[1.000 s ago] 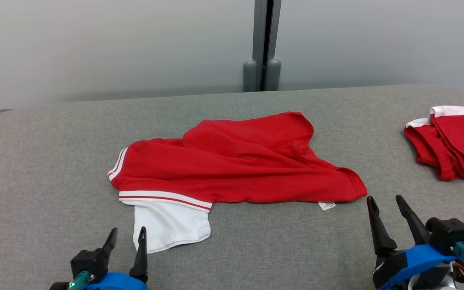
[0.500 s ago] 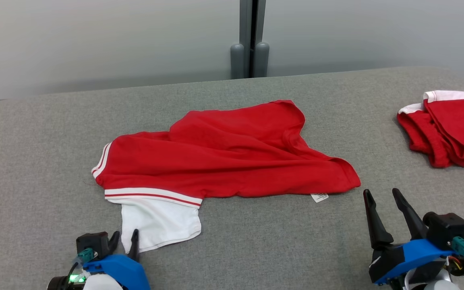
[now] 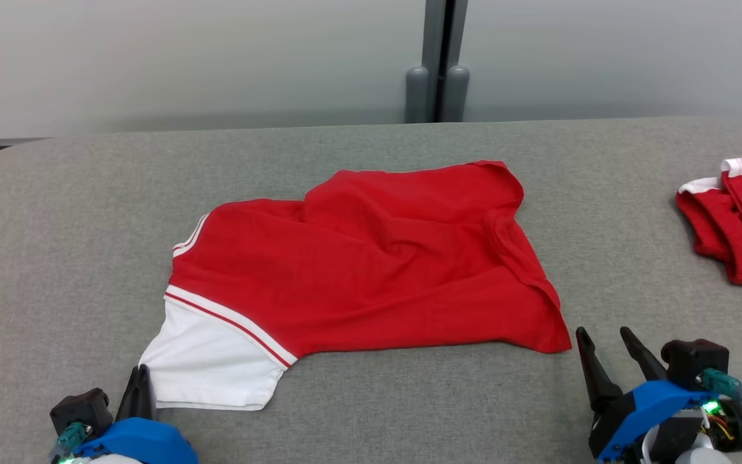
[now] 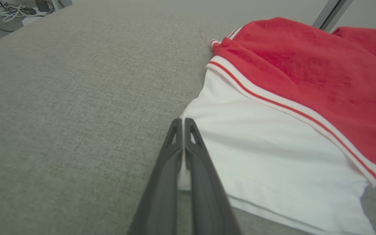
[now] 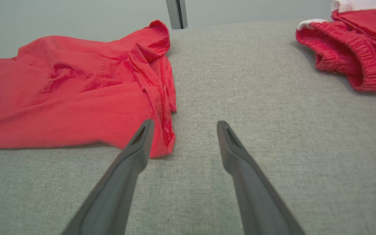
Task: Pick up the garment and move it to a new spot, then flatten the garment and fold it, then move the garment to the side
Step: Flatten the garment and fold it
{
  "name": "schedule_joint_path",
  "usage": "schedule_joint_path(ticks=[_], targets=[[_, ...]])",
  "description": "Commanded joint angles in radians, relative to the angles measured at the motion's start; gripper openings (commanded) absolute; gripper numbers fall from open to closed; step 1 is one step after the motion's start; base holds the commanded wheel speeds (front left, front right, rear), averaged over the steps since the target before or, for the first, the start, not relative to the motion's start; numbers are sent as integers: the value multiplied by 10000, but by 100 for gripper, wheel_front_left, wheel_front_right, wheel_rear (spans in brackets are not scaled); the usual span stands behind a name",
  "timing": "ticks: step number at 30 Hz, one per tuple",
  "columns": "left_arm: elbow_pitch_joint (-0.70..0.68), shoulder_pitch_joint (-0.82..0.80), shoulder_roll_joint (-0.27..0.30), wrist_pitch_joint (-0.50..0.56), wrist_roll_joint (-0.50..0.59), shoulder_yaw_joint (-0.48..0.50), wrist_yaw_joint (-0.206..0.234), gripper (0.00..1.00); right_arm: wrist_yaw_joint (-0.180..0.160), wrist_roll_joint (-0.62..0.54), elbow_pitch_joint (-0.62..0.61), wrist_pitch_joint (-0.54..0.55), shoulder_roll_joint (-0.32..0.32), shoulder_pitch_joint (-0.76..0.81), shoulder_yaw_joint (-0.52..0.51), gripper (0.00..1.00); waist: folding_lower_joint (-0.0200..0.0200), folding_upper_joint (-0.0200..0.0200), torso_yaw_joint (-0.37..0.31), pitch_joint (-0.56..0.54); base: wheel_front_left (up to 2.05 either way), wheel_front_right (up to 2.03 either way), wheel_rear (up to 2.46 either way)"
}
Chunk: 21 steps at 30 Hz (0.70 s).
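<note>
Soft matt cloth garment [image 3: 371, 258] on coarse woven table [image 3: 55, 225].

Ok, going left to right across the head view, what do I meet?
The left gripper, shut on the white corner → red and white garment → right gripper, open → second red garment at the right edge, all on the grey surface.

Left gripper [image 3: 142, 377], lower left, fingers pressed together; right gripper [image 3: 603, 335], lower right, fingers spread wide.
</note>
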Motion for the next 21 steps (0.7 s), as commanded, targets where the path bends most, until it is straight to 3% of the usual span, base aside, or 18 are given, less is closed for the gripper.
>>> schedule_joint_path(ticks=[1,11,21], targets=[[-77,21,64,-14,-52,-25,28,0,5,15,102,81,-9,-266,-7,100,-1,0,112,39,0,0,0],[-284,74,-27,153,-149,-236,24,0,5,-316,1080,772,-14,-1025,-613,100,-1,0,333,145,0,0,0],[-587,-141,-17,261,-225,-407,54,0,5,-562,2622,1411,-17,-2085,551,100,-1,0,300,455,0,0,0]])
